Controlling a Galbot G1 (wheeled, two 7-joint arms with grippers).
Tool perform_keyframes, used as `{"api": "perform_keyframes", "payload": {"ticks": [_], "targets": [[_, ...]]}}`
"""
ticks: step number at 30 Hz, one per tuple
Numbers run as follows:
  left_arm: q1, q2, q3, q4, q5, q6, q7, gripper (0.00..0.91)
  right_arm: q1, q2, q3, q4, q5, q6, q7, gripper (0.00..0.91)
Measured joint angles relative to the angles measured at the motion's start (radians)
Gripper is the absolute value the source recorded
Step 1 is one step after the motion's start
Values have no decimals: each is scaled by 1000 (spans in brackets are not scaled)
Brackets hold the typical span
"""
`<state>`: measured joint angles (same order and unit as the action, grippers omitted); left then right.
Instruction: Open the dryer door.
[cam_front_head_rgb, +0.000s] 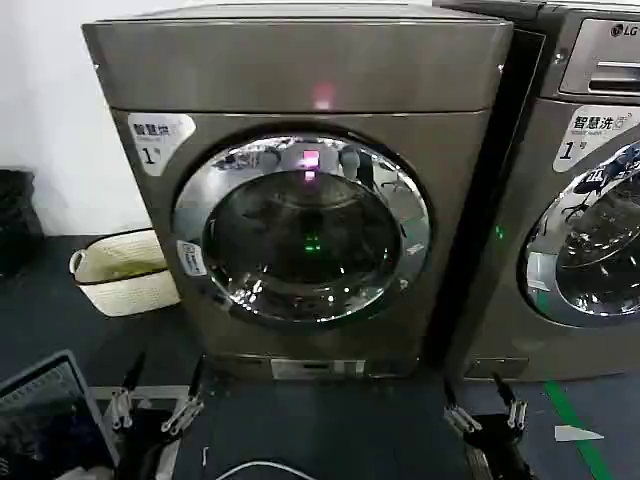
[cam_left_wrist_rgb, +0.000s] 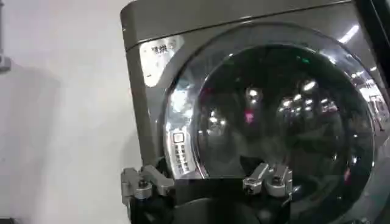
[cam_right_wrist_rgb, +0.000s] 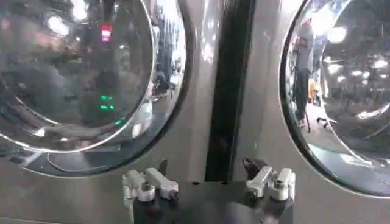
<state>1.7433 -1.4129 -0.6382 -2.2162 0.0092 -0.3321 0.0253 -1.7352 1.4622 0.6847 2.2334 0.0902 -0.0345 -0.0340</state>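
The dryer (cam_front_head_rgb: 300, 65) stands straight ahead, grey-brown, with a white "1" sticker and a pink light. The dryer door (cam_front_head_rgb: 400, 200), a wide chrome ring around dark glass, lies shut against the front. My left gripper (cam_front_head_rgb: 166, 372) hangs low in front of the machine's lower left, open and holding nothing. My right gripper (cam_front_head_rgb: 475, 392) is low at the lower right, also open and empty. In the left wrist view the left gripper (cam_left_wrist_rgb: 207, 176) faces the door's chrome ring (cam_left_wrist_rgb: 177, 115), well short of it. In the right wrist view the right gripper (cam_right_wrist_rgb: 210, 176) faces the dark gap (cam_right_wrist_rgb: 228, 91) beside the door (cam_right_wrist_rgb: 73, 73).
A second machine with an LG mark (cam_front_head_rgb: 590, 200) stands close on the right, its own chrome door (cam_right_wrist_rgb: 347, 91) shut. A white basket (cam_front_head_rgb: 120, 270) sits on the floor to the left. A tilted screen (cam_front_head_rgb: 50, 410) and a white cable (cam_front_head_rgb: 250, 468) lie near my base.
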Motion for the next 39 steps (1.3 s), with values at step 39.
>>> {"api": "perform_keyframes", "payload": {"ticks": [39], "targets": [[54, -27, -20, -48, 14, -17, 50, 907, 877, -451, -627, -472, 283, 112, -233, 907]]}}
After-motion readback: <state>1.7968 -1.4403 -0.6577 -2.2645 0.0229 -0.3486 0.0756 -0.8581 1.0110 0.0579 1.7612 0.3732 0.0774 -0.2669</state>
